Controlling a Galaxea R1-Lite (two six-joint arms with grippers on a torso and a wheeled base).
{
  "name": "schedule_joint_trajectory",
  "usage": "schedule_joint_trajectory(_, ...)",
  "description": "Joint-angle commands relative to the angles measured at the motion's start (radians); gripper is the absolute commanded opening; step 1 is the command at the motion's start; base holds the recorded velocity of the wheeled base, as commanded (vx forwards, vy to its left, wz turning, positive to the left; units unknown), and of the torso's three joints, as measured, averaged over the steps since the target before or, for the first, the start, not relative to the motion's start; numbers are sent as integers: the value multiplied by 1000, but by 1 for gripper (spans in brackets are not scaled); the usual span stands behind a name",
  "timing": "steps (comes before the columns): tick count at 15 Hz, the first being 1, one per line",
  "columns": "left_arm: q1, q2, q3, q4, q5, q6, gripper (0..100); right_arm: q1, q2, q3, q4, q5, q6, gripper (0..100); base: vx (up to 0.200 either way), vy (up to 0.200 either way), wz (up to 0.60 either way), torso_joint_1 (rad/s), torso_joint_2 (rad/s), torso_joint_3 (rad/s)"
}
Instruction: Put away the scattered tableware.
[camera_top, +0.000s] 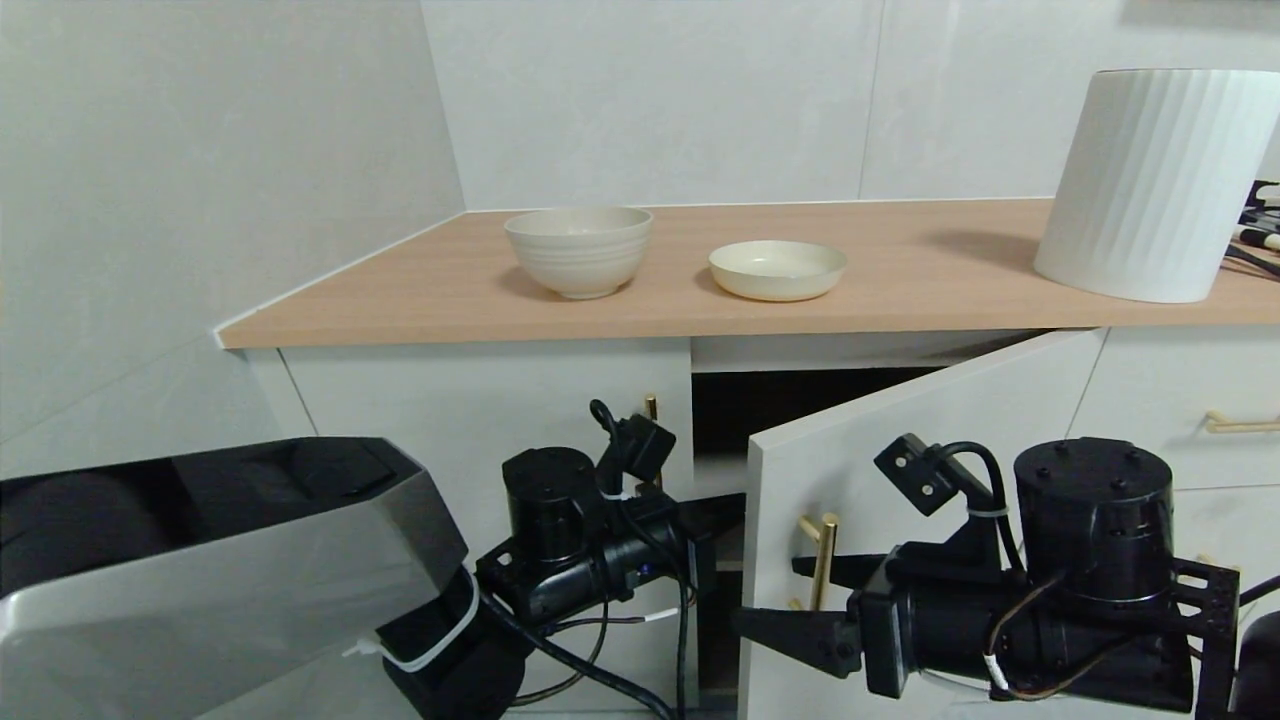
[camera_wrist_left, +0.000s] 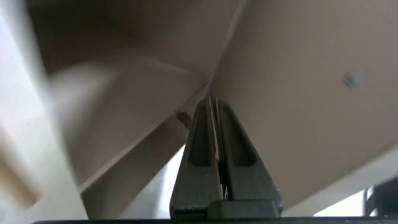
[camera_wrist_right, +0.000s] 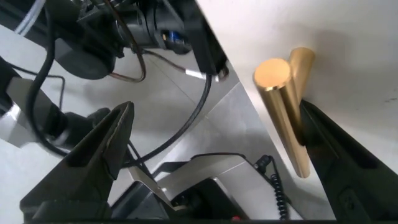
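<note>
A cream bowl and a shallow cream dish stand side by side on the wooden countertop. Below them a white cabinet door hangs partly open. My right gripper is open at the door's gold handle. In the right wrist view the handle lies between the spread fingers, close to one of them. My left gripper is shut with nothing in it, its tip in the dark gap behind the door's edge.
A tall white ribbed container stands at the right end of the countertop, with some cables behind it. Another gold handle sits on the cabinet front farther right. A wall closes off the left side.
</note>
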Motion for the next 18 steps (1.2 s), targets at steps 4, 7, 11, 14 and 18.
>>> schedule_joint_trajectory(4,-74,3,-2,-3,69,86,0,-57,1,17,2,-8,-98,100,0,0,0,0,0,0)
schedule_joint_trajectory(7,-77,-1,-4,-4,70,86,0,-124,-23,29,4,-21,-110,100,0,0,0,0,0,0)
schedule_joint_trajectory(11,-78,-4,-8,-3,70,82,0,-201,-91,63,11,-21,-110,100,0,0,0,0,0,0)
schedule_joint_trajectory(14,-77,-7,-16,2,70,73,0,-201,-224,170,60,-19,-110,100,0,0,0,0,0,0)
schedule_joint_trajectory(18,-80,-21,-19,51,70,71,0,-176,-421,290,177,-7,-110,100,0,0,0,0,0,0)
